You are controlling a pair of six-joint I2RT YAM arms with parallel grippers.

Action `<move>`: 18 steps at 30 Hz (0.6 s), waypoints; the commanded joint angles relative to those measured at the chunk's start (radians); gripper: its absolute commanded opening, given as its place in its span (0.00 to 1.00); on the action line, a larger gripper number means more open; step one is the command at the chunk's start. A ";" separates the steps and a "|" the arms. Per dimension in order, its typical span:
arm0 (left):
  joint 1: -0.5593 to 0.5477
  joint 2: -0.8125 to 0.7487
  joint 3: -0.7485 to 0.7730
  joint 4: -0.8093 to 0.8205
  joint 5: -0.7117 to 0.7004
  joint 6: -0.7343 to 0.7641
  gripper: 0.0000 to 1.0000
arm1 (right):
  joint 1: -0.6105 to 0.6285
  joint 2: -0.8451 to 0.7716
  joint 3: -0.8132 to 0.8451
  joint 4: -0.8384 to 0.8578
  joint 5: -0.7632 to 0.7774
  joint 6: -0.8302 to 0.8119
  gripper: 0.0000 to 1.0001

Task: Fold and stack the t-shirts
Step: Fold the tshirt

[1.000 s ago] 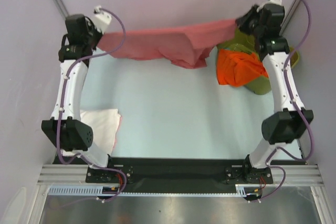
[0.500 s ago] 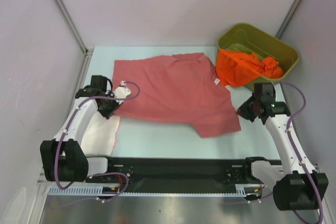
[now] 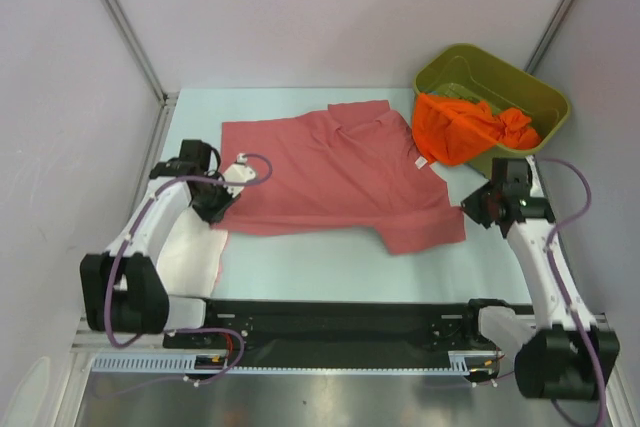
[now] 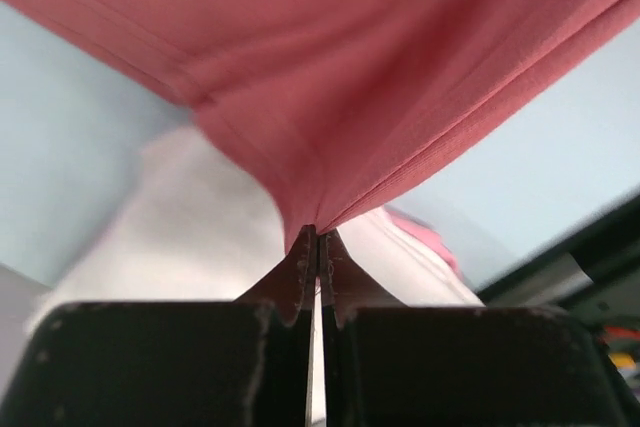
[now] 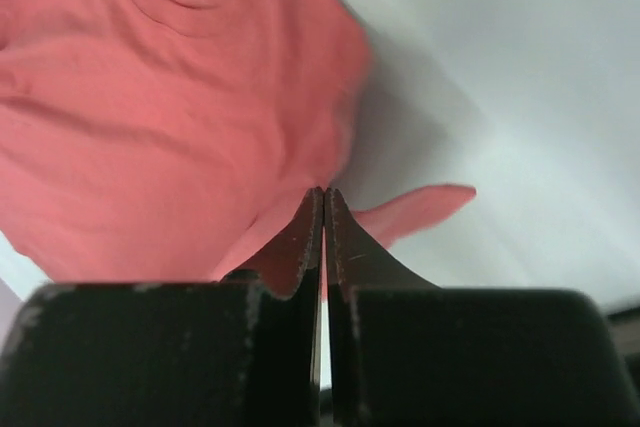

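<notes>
Top view: the red shirt (image 3: 335,172) lay partly on the counter (image 3: 300,257), its near side held up, long axis left to right, spanning both arms. An orange shirt (image 3: 460,127) overhung the bin (image 3: 540,97); a white shirt (image 3: 190,247) lay near left.
Left wrist: left jaws clamped its left edge.
Right wrist: right jaws clamped its right edge.

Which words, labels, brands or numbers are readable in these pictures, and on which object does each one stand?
No text can be read.
The salmon-red t-shirt carries a small white tag: too small to read.
The orange t-shirt and the olive-green bin show no print.
</notes>
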 commanded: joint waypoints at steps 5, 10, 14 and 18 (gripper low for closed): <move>0.006 0.232 0.257 0.246 -0.115 -0.083 0.00 | 0.072 0.430 0.154 0.512 -0.103 -0.253 0.00; 0.006 0.371 0.296 0.317 -0.144 -0.089 0.00 | 0.076 0.636 0.273 0.592 -0.109 -0.326 0.00; 0.006 0.438 0.328 0.326 -0.177 -0.092 0.00 | 0.084 0.746 0.348 0.592 -0.117 -0.368 0.00; 0.006 0.484 0.376 0.346 -0.198 -0.109 0.01 | 0.089 0.794 0.371 0.600 -0.070 -0.388 0.00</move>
